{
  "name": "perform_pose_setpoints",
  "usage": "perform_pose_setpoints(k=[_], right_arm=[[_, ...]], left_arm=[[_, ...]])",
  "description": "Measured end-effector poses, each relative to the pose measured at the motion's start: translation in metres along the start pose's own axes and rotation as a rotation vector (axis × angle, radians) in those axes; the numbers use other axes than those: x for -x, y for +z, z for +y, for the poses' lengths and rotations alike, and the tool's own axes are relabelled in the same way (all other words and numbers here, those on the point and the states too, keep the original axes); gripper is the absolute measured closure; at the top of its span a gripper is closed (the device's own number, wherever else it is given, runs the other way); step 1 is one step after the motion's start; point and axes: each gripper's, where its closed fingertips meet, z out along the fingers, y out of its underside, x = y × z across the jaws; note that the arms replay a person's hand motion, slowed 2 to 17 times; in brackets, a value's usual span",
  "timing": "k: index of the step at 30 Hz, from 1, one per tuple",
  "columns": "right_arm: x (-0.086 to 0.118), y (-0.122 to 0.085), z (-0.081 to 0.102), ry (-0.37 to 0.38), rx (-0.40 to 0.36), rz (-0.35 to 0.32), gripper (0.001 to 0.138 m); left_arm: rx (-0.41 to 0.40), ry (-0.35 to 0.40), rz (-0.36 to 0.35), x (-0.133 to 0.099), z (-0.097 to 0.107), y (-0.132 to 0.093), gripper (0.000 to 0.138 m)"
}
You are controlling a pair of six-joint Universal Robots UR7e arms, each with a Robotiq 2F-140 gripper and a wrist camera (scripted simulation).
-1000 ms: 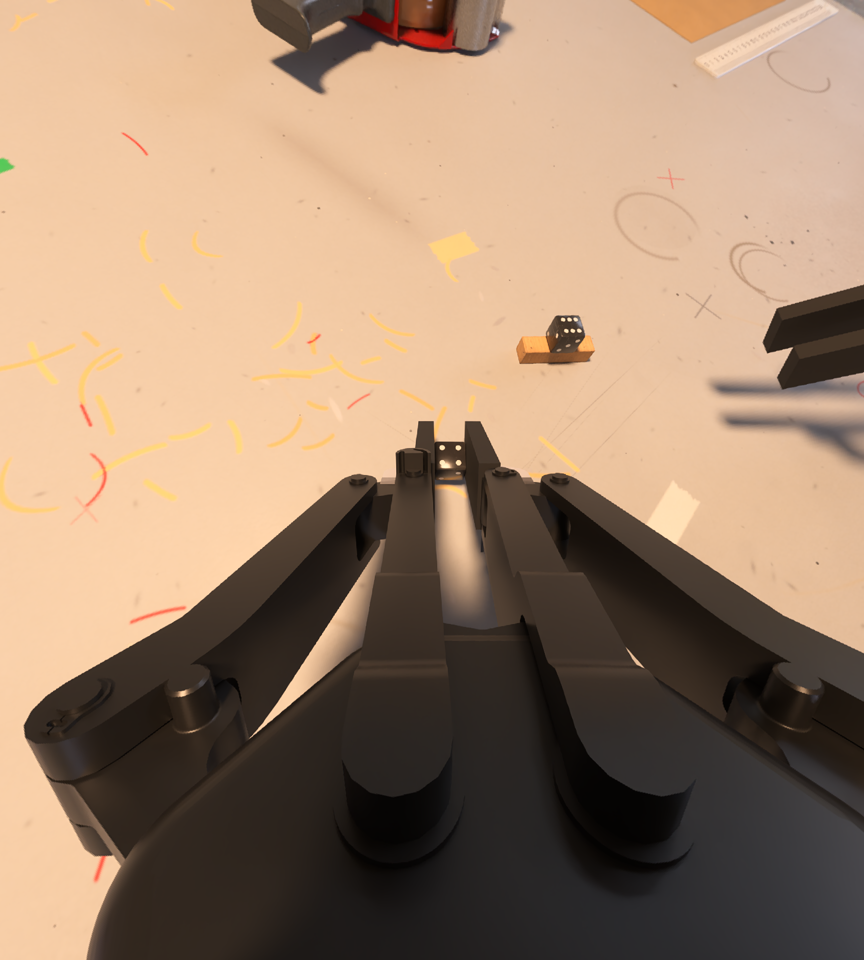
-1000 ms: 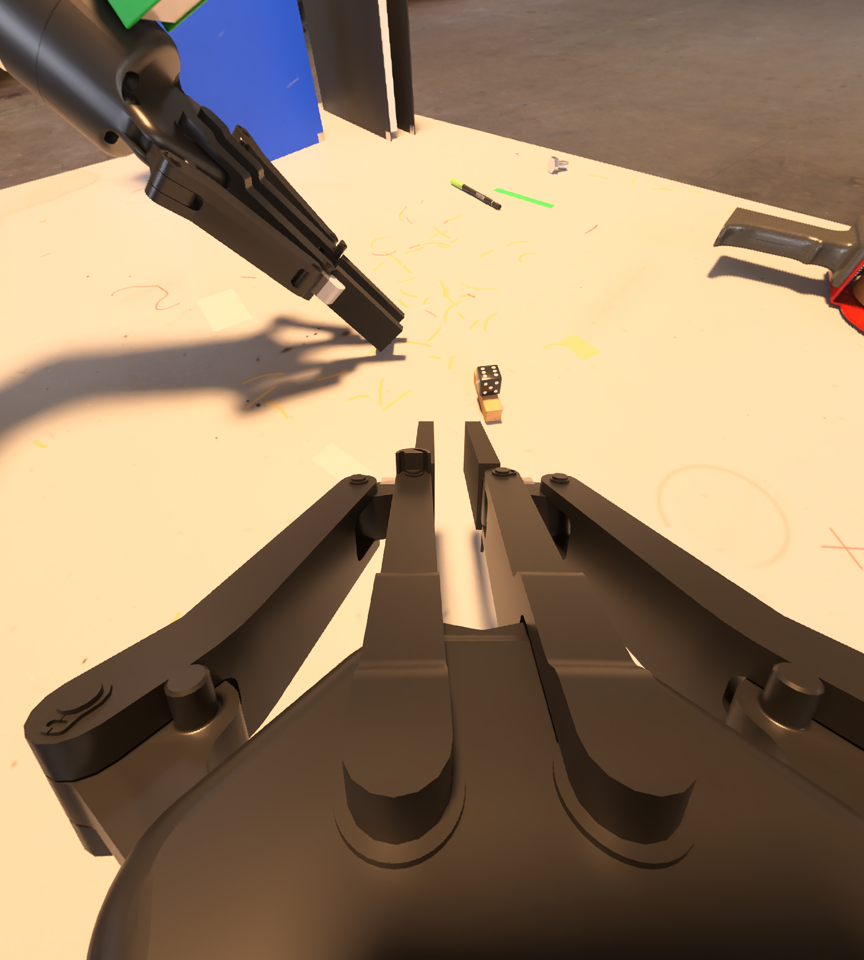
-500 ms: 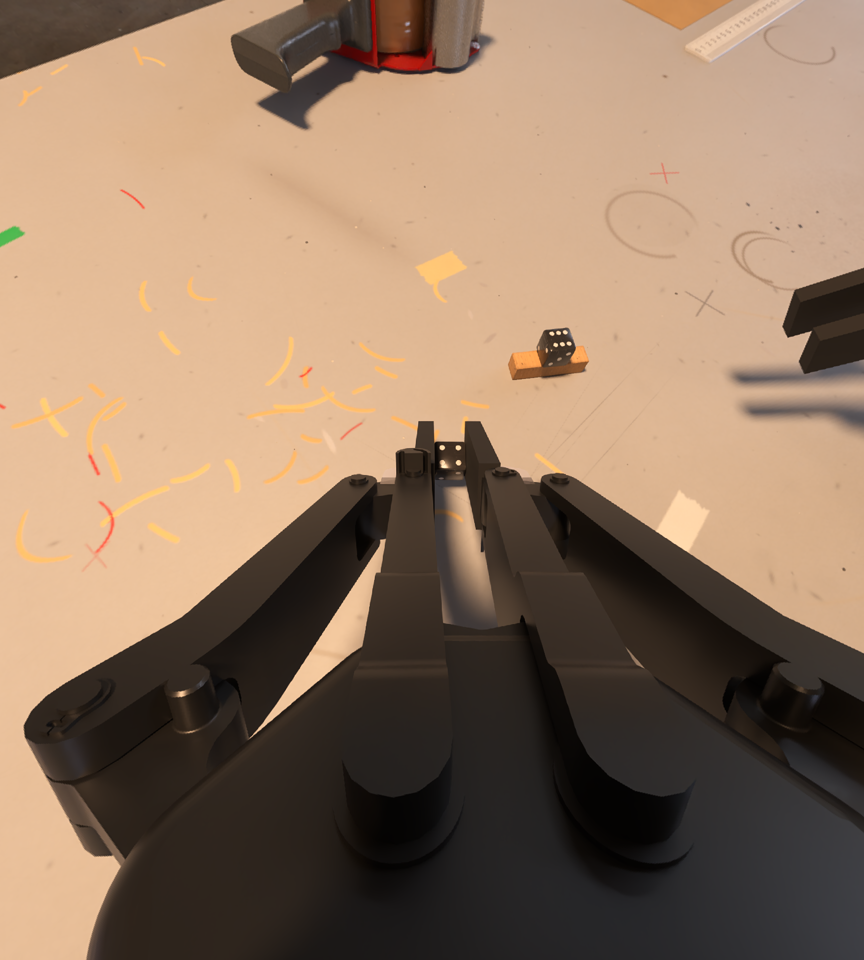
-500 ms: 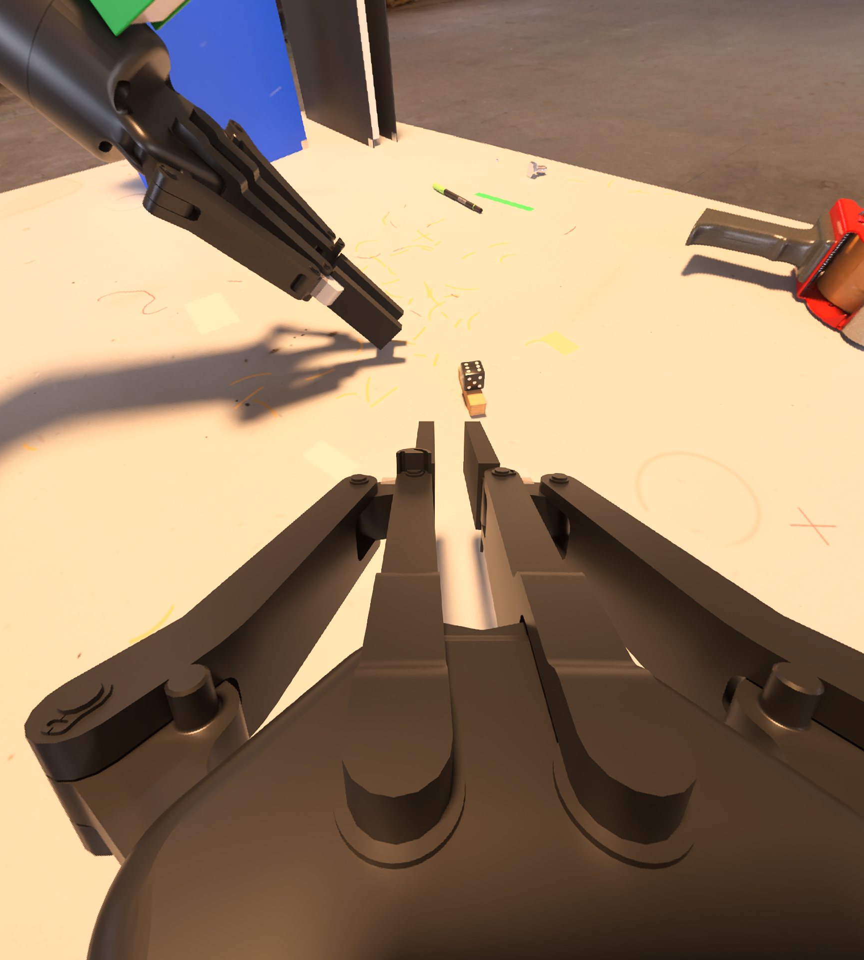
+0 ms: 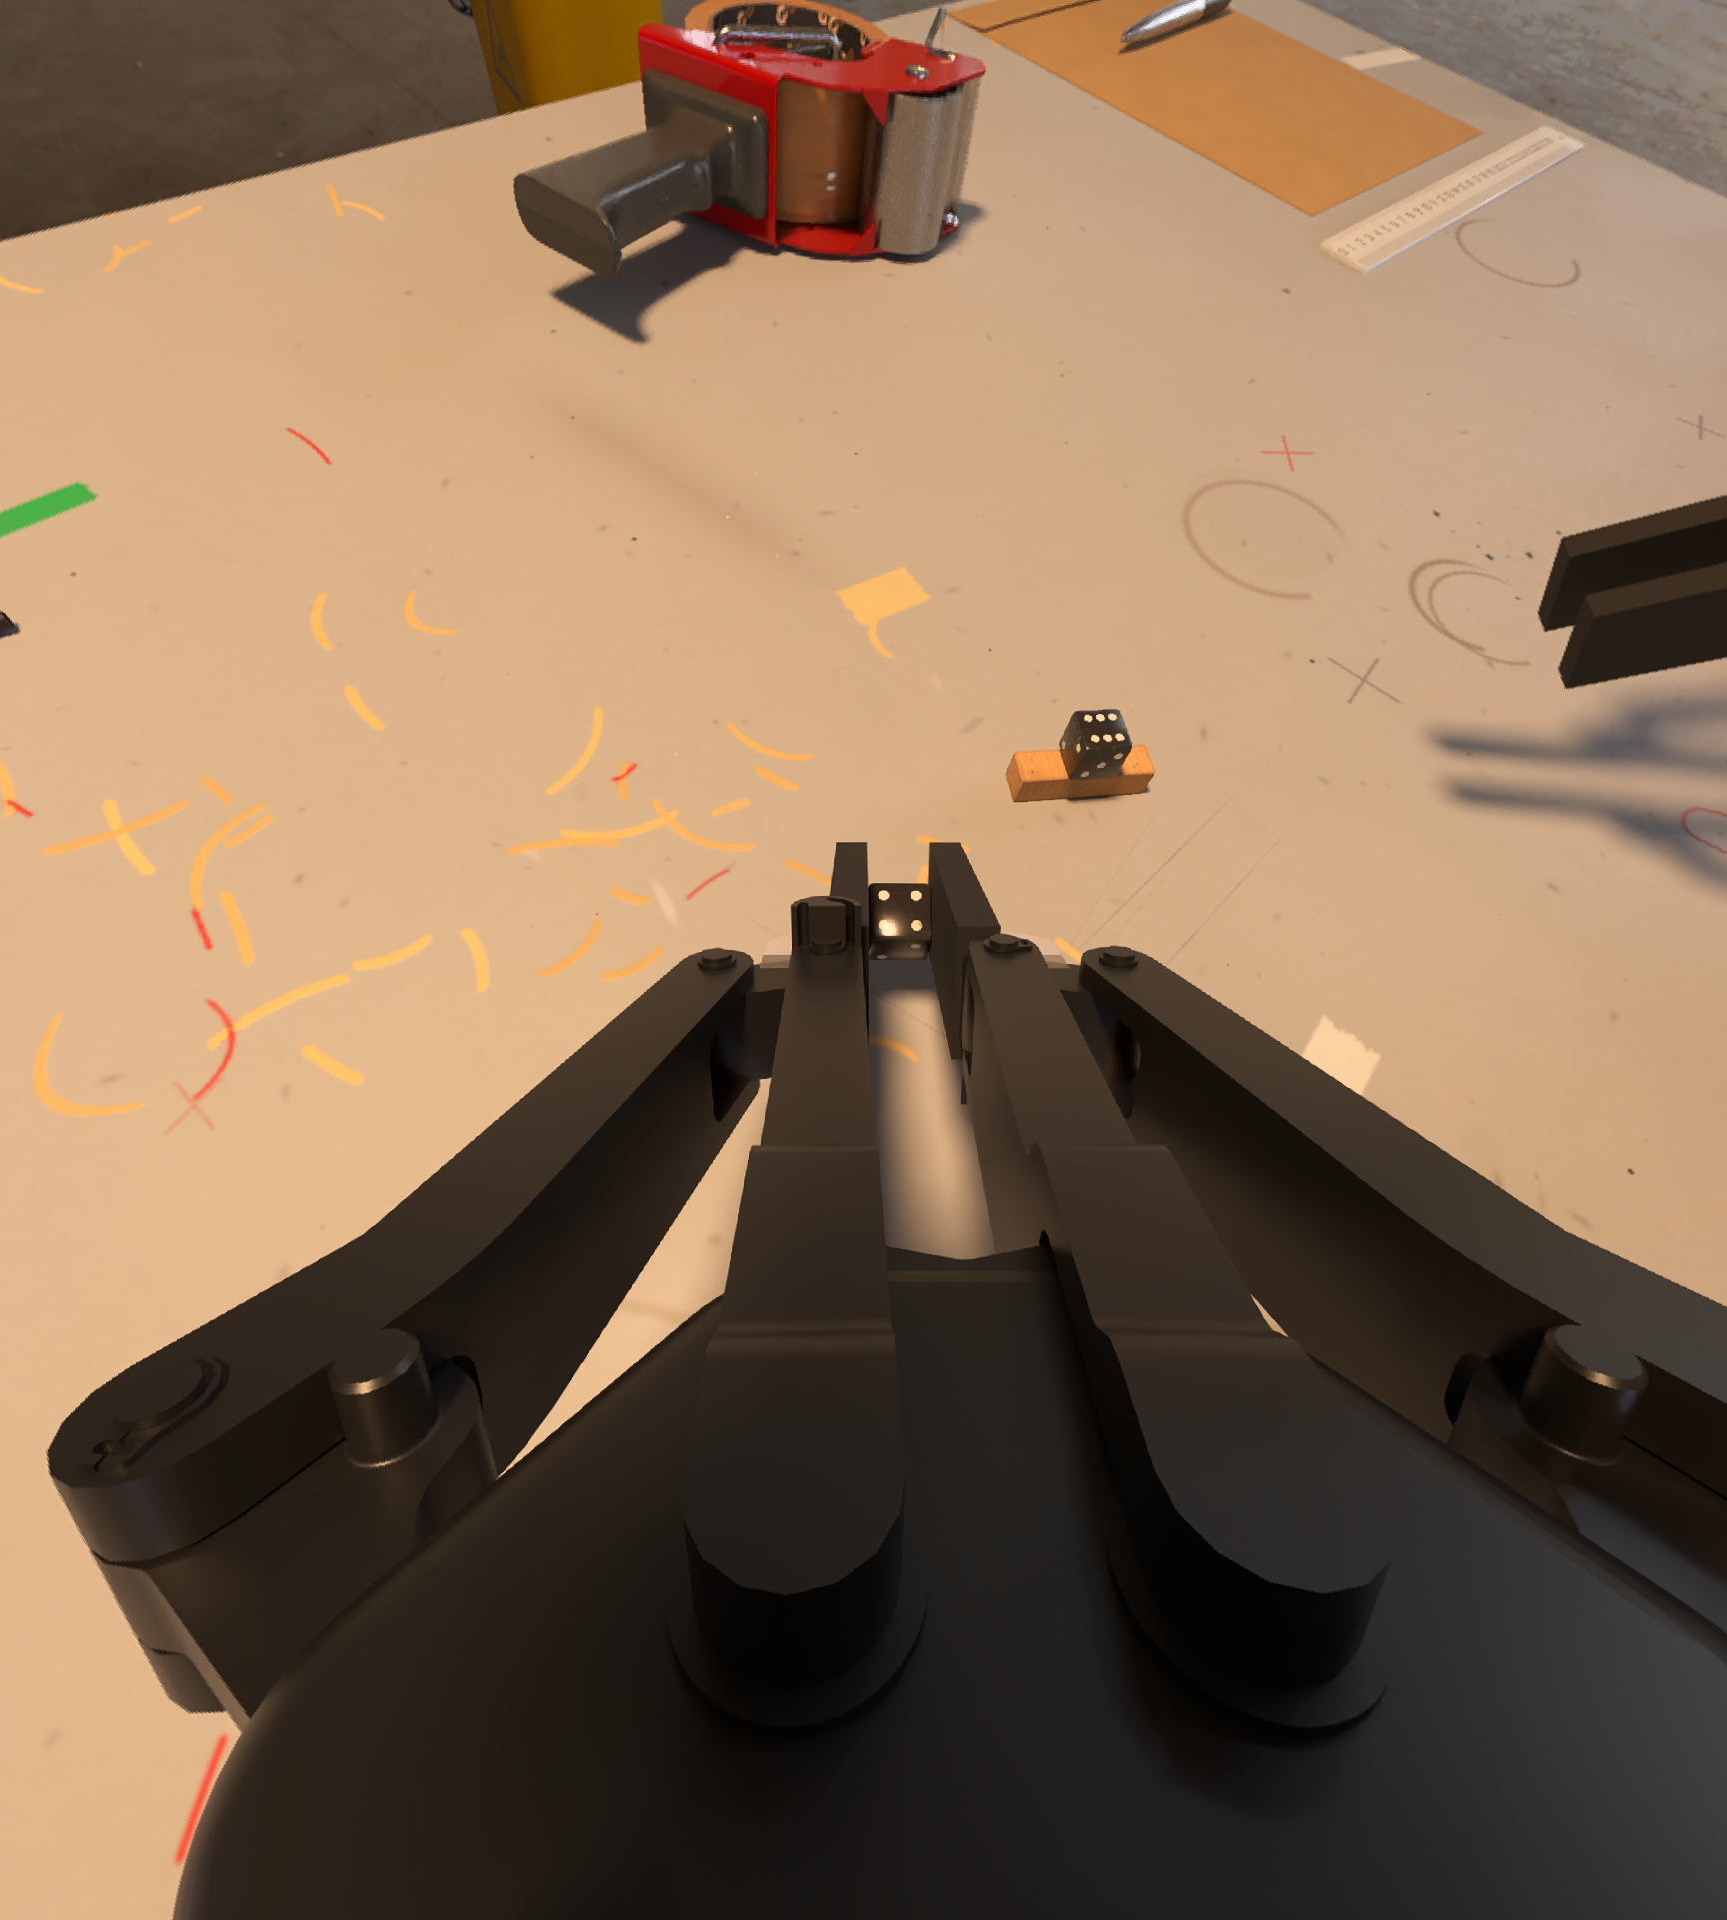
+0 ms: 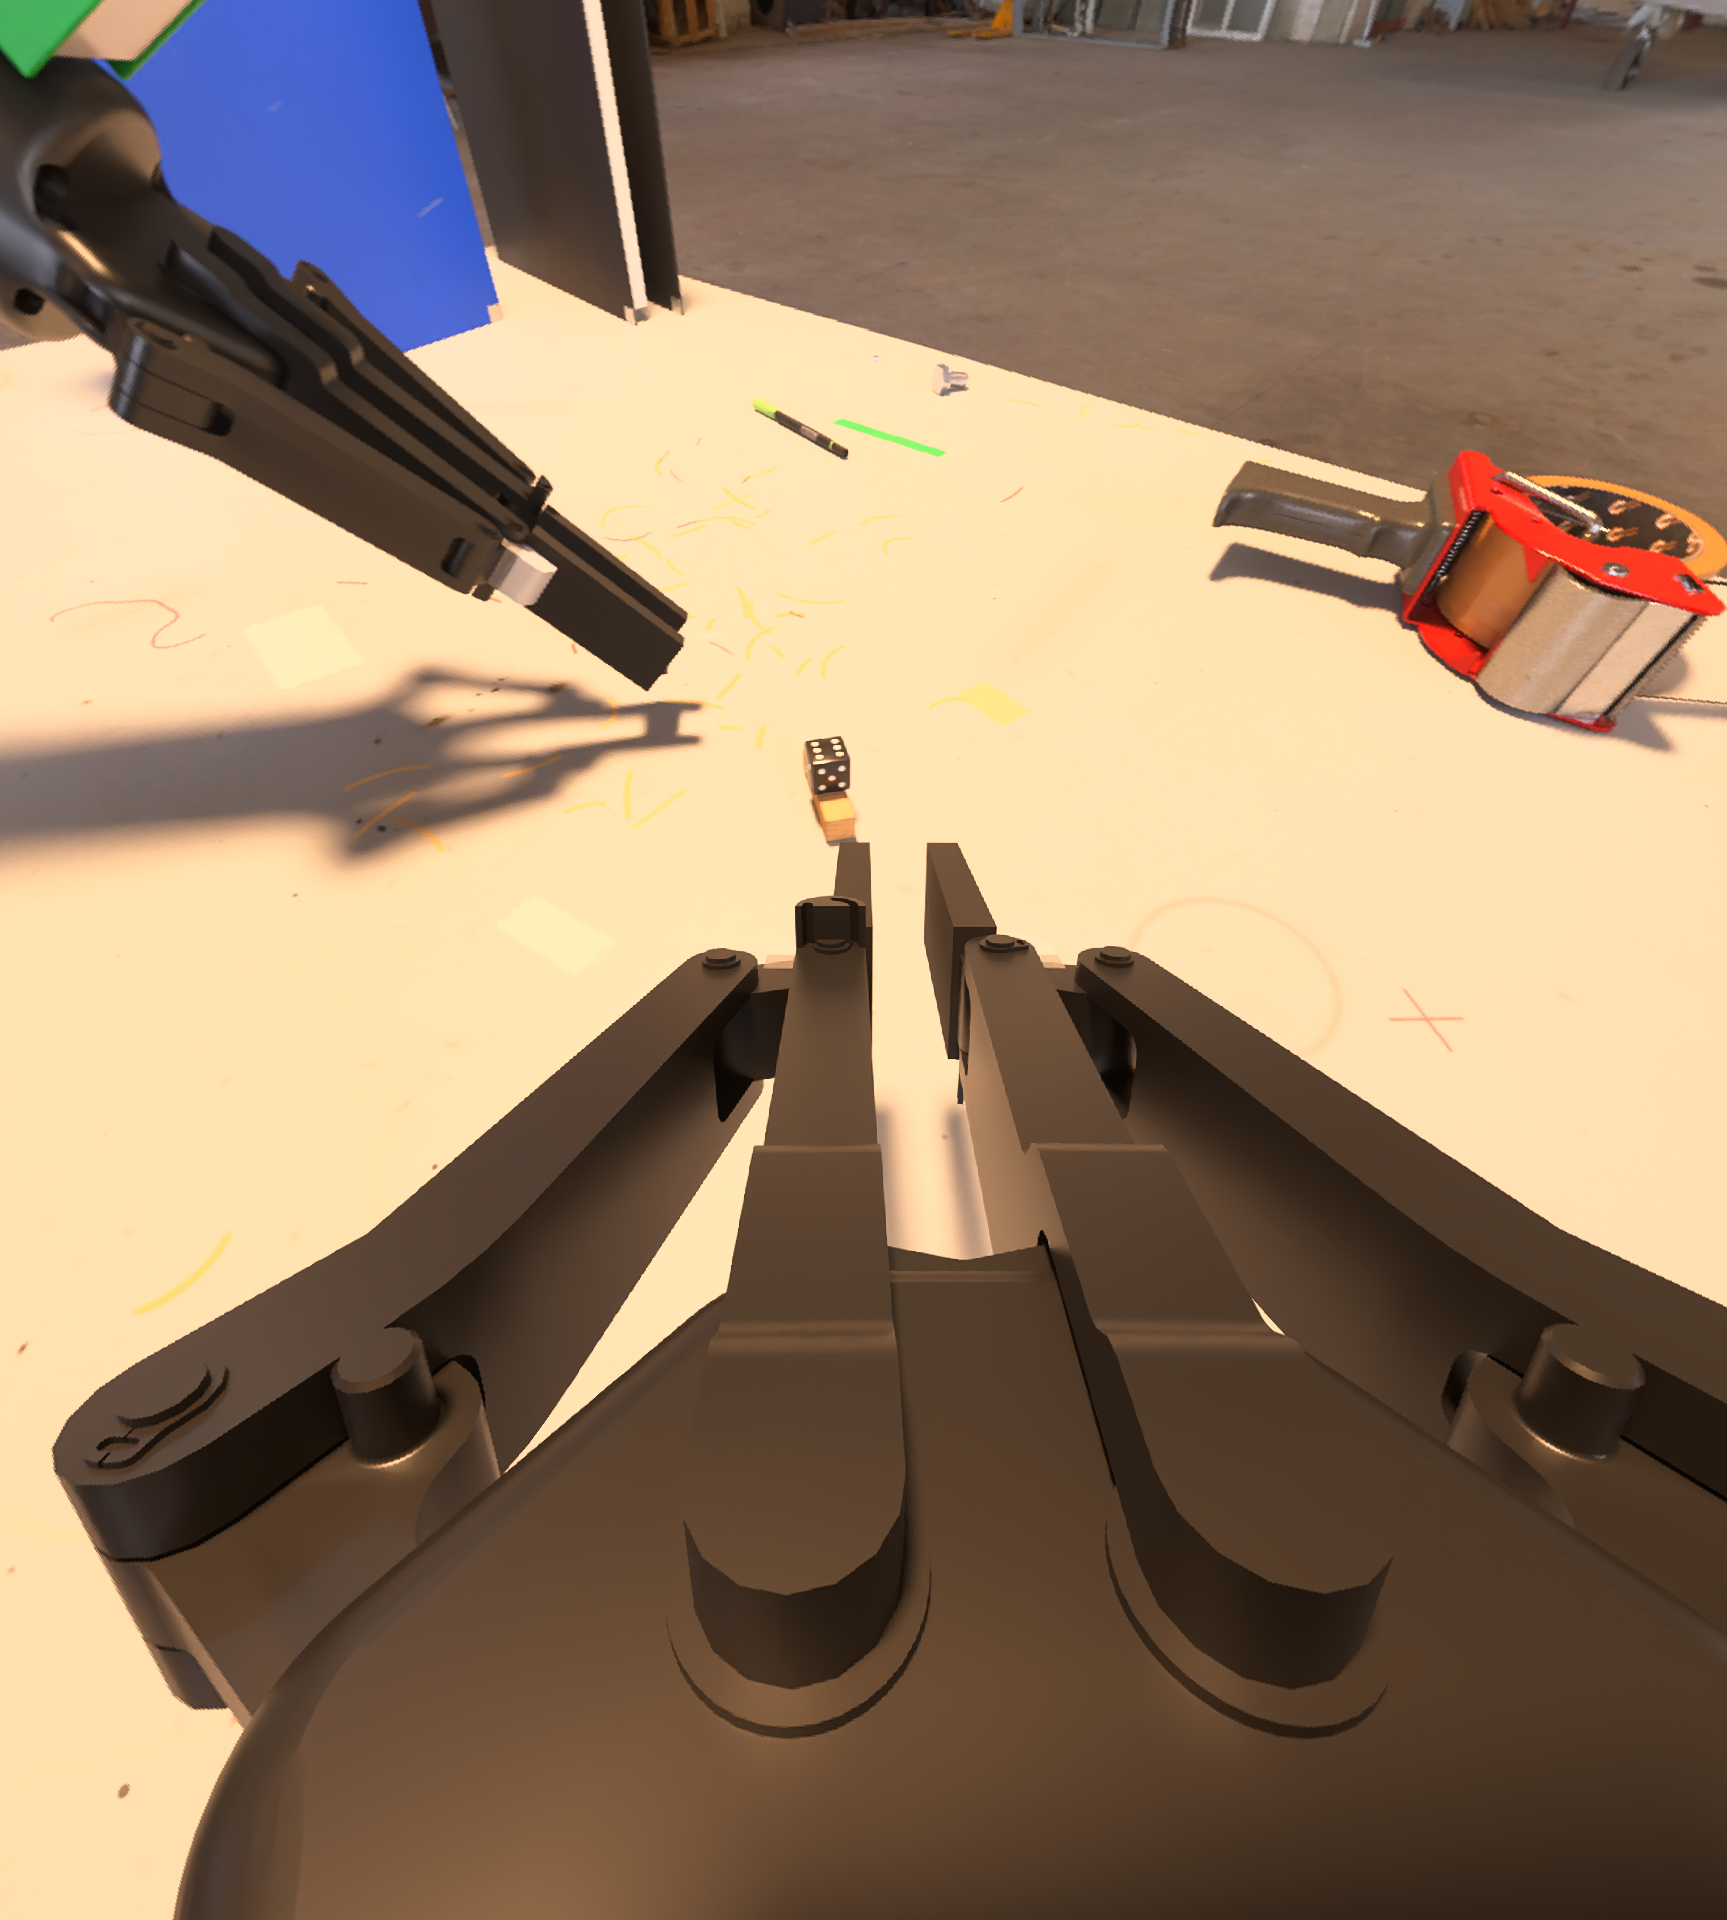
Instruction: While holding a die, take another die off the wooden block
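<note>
A black die with white pips (image 5: 1098, 743) sits on a small wooden block (image 5: 1041, 777) on the tan table. My left gripper (image 5: 898, 883) is shut on a second black die (image 5: 898, 920) and holds it above the table, short and left of the block. In the right wrist view the die (image 6: 827, 766) and block (image 6: 835, 816) lie just beyond my right gripper (image 6: 898, 873), slightly left of its line. The right gripper is empty, its fingers a narrow gap apart. The left gripper (image 6: 667, 649) hangs to the die's left.
A red tape dispenser (image 5: 797, 145) stands at the table's far side and also shows in the right wrist view (image 6: 1545, 592). A brown sheet (image 5: 1233, 94) and a ruler (image 5: 1451, 197) lie far right. A pen (image 6: 799, 428) and a green strip (image 6: 888, 436) lie beyond the block.
Both views have shifted, bringing more of the far table and the tape dispenser into view. The block now sits left of the right gripper's line. The left gripper still holds its die.
</note>
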Motion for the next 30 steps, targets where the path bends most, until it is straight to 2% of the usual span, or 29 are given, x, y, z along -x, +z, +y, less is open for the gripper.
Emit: perform_pose_setpoints(k=[4, 8, 15, 19, 24, 27, 30], right_arm=[[-0.012, -0.003, 0.002, 0.018, 0.004, 0.025, 0.125], [-0.026, -0.005, 0.006, 0.007, 0.014, 0.074, 0.127], [-0.054, -0.021, -0.010, -0.098, -0.076, 0.252, 0.132], [-0.068, -0.033, -0.017, -0.114, -0.114, 0.341, 0.129], [-0.083, -0.036, -0.011, -0.032, -0.098, 0.387, 0.121], [-0.087, -0.031, -0.002, 0.041, -0.059, 0.368, 0.121], [-0.086, -0.027, 0.001, 0.085, -0.048, 0.340, 0.129]], left_arm=[[-0.020, 0.015, 0.001, -0.002, -0.002, -0.002, 0.123], [-0.035, 0.027, -0.002, -0.003, -0.004, -0.004, 0.123], [-0.036, 0.035, 0.006, -0.006, -0.003, -0.004, 0.123], [-0.029, 0.038, 0.008, -0.007, -0.001, -0.004, 0.123], [-0.027, 0.042, 0.006, -0.007, 0.001, -0.005, 0.123], [-0.032, 0.042, 0.002, -0.007, 0.000, -0.006, 0.123], [-0.038, 0.039, 0.000, -0.006, 0.000, -0.007, 0.123]])
